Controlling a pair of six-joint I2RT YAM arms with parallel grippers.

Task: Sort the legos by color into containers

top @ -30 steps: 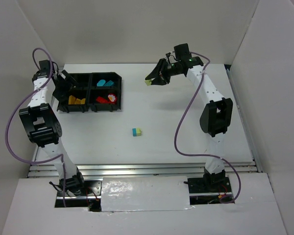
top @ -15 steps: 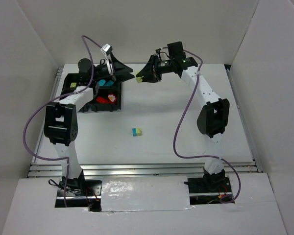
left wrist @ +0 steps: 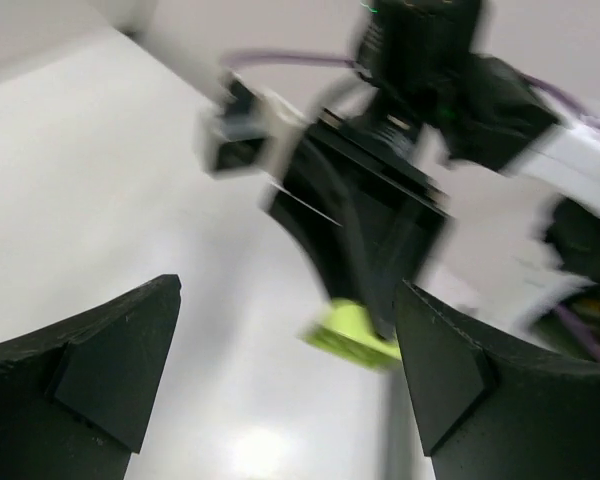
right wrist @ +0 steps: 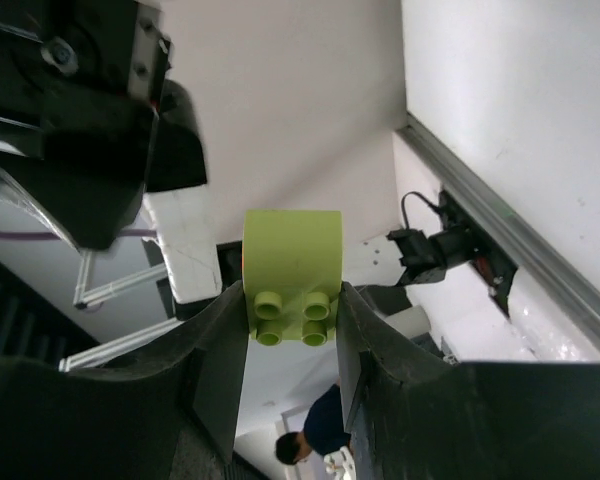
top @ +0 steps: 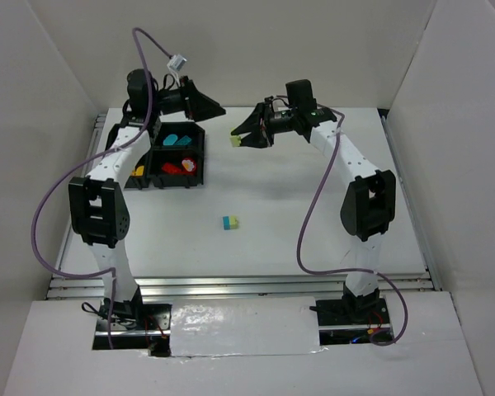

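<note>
My right gripper [top: 236, 135] is shut on a lime-green lego [top: 232, 142], held in the air right of the black tray [top: 200, 157]; in the right wrist view the brick [right wrist: 291, 272] sits between the fingers [right wrist: 358, 340]. My left gripper [top: 218, 110] is open and empty, raised and facing the right gripper; its wrist view shows the green brick [left wrist: 352, 333] ahead between the fingers [left wrist: 450, 370]. The tray holds teal-blue bricks [top: 176, 140], red bricks [top: 180, 167] and a yellow brick [top: 138, 172]. A two-coloured yellow and teal brick [top: 230, 222] lies mid-table.
White walls enclose the table on the left, back and right. A purple cable [top: 45, 206] loops beside the left arm and another [top: 307, 223] beside the right arm. The left arm stretches over the tray's left half.
The left arm swung up from the tray's left side to a raised pose facing the right gripper. The right gripper with the green brick moved slightly left and up.
</note>
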